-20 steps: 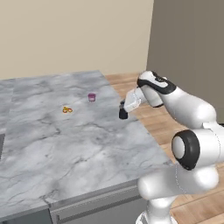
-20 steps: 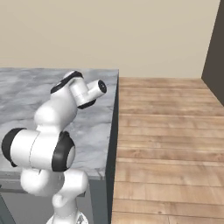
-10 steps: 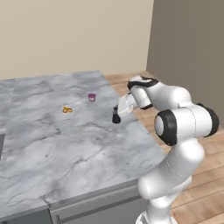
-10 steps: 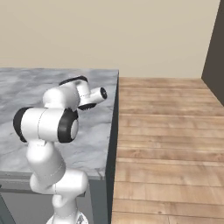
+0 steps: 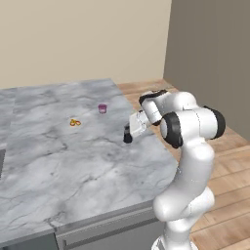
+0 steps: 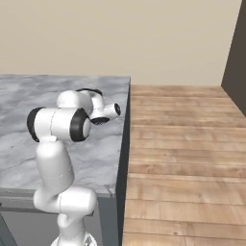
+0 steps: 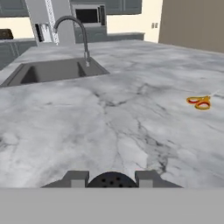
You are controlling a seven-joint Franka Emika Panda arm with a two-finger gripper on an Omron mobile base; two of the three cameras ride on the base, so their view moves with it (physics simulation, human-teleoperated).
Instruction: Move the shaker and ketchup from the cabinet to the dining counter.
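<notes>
So the arm's reaching low over the dining counter (image 5: pixel 73 161) and the gripper (image 5: pixel 129 135) is clamping tight on the little black shaker (image 5: pixel 127 137), which is held just above the marble near the counter's right edge. In the hand view the shaker (image 7: pixel 112 180) is poking up between the fingers (image 7: pixel 75 179). Orange scissors (image 5: pixel 74 122) are lying at about 10 o'clock from the shaker, a small purple cup (image 5: pixel 102 108) at roughly 11, and the sink (image 7: pixel 52 70) and faucet (image 7: pixel 74 33) are sitting across the marble

The arm has folded in and lowered, carrying the black shaker (image 5: pixel 128 135) from above the surface's (image 5: pixel 73 161) right edge down and inward. The shaker now hangs just above the marble, the fingers (image 5: pixel 132 128) clamped on it.
</notes>
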